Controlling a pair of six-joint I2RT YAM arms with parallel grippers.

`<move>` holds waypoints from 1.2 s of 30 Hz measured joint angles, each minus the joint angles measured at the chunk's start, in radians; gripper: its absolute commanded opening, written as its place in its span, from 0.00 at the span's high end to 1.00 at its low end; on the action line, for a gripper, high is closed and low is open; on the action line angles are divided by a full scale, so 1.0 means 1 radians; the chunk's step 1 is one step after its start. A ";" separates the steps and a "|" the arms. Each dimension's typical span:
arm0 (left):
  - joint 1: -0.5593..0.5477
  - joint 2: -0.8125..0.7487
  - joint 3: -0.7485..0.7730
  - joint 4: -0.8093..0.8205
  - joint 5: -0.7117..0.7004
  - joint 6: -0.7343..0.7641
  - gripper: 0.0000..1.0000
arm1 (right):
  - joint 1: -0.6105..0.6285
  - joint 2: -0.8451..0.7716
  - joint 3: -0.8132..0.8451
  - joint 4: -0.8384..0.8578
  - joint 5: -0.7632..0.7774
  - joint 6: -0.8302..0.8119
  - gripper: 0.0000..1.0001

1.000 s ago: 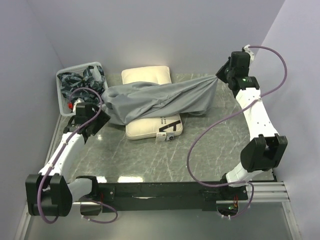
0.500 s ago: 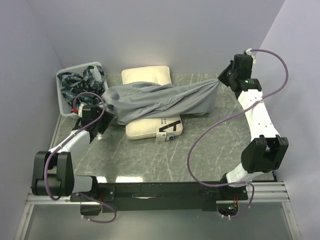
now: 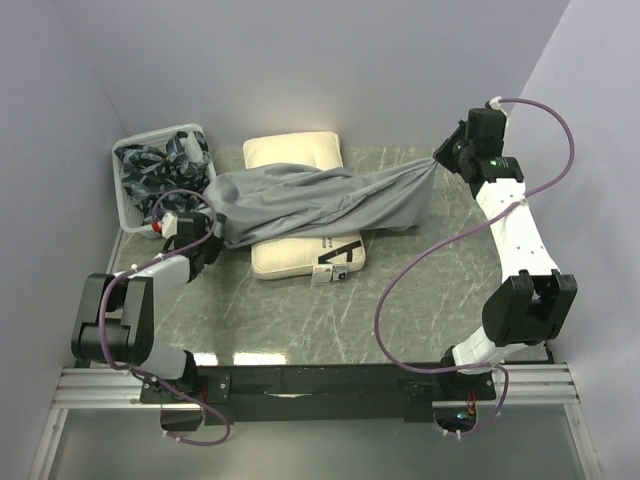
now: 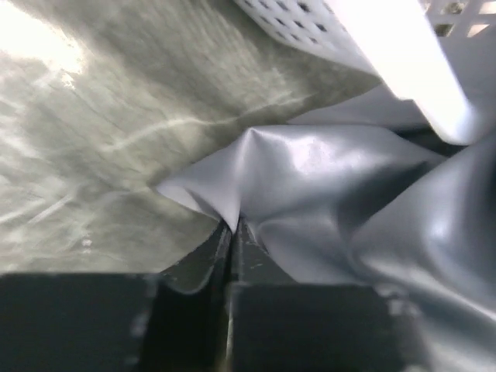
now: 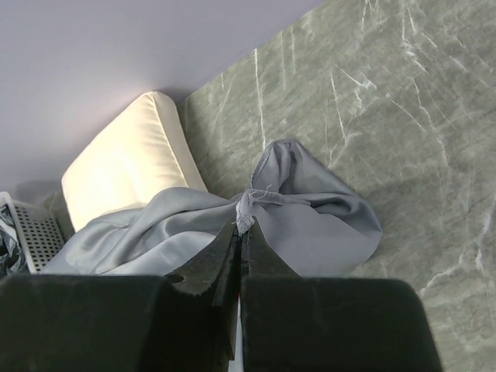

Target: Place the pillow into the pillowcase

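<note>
My left gripper is closed on a thin fold of the pillowcase, which drapes over the pillow on the surface. Farther away, my right gripper pinches its corner. I think such small bites may slip under tension.

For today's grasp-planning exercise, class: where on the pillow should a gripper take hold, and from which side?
Probably its near edge, by the printed corner. The pillow lies flat with the grey pillowcase draped across its middle, so only the two ends show. The near end is the closer one: come in low from that side and pinch the soft rim.
</note>
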 measured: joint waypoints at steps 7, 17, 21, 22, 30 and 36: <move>0.017 -0.164 0.187 -0.202 -0.082 0.084 0.99 | 0.000 0.000 0.084 -0.060 -0.003 0.001 1.00; 0.117 -0.265 0.882 -0.327 -0.034 0.238 0.99 | -0.117 -0.060 0.350 -0.104 -0.069 0.079 1.00; 0.135 -0.226 1.007 -0.343 0.026 0.264 0.99 | -0.154 -0.129 0.344 -0.090 -0.120 0.129 1.00; 0.139 -0.209 1.034 -0.344 0.044 0.270 0.99 | -0.163 -0.146 0.341 -0.082 -0.127 0.138 1.00; 0.143 -0.068 1.172 -0.342 0.157 0.279 0.99 | -0.224 -0.196 0.343 -0.002 -0.165 0.204 1.00; 0.146 0.127 1.290 -0.288 0.252 0.269 0.99 | -0.270 -0.153 0.301 0.114 -0.274 0.270 1.00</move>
